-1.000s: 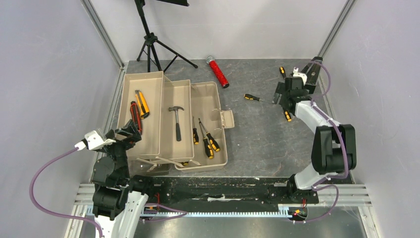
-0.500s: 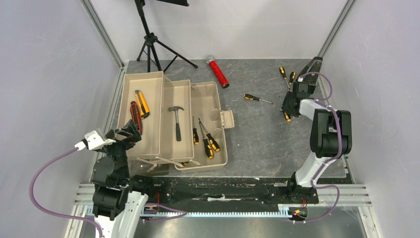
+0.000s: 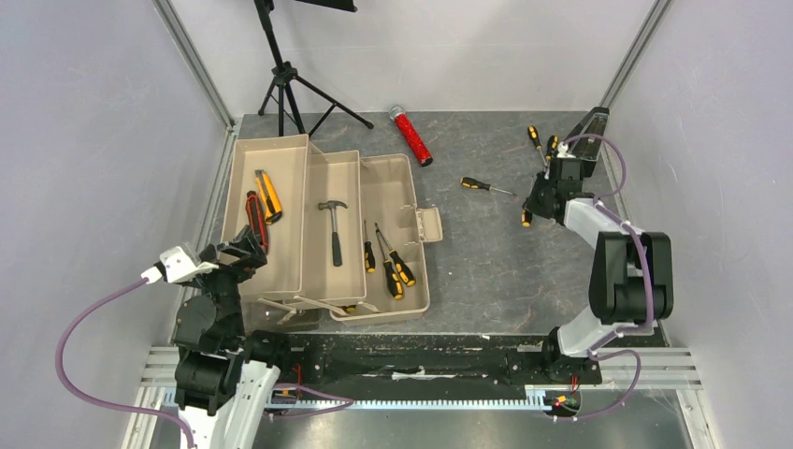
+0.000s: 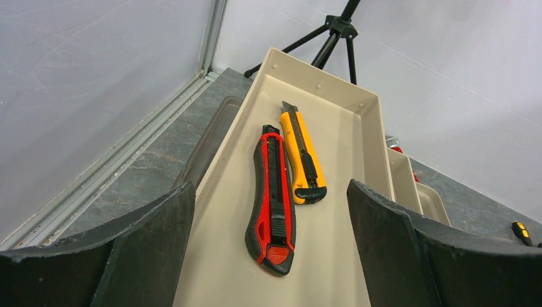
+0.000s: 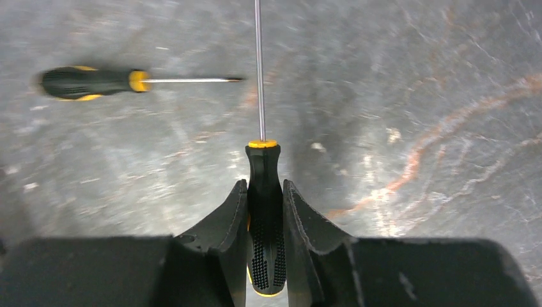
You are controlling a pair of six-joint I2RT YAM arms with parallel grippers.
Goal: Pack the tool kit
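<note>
Since a second ago the right tool (image 5: 265, 211), then spread wide, has clenched on the handle of a black-orange screwdriver (image 5: 263, 169), which has shifted slightly toward nine o'clock. The left arm has not stirred.

We judge the step in hand to be picking up this screwdriver at about two o'clock on the counter (image 3: 486, 262). The grasp looks made, with the shaft pointing straight ahead of the fingers. We cannot tell whether it is clear of the surface yet. The next move calls for a lift and a carry toward nine o'clock, to the right-hand compartment.

Pale grey walls (image 3: 93, 140) close the room on three sides, and a black tripod (image 3: 290, 89) stands at eleven o'clock. The counter is dark, veined stone. The toolbox (image 3: 269, 140) lies folded open at nine o'clock, its trays side by side. The left tool (image 3: 241, 253) hangs released at its near left corner, grasping nothing. Inside lie a hammer (image 3: 334, 229), an orange knife (image 3: 268, 195) beside a red knife (image 3: 252, 220), and packed screwdrivers (image 3: 393, 262). A red glittery cylinder (image 3: 412, 137) rests at twelve o'clock. A loose screwdriver (image 3: 484, 185) and two more screwdrivers (image 3: 535, 140) wait near one o'clock.
</note>
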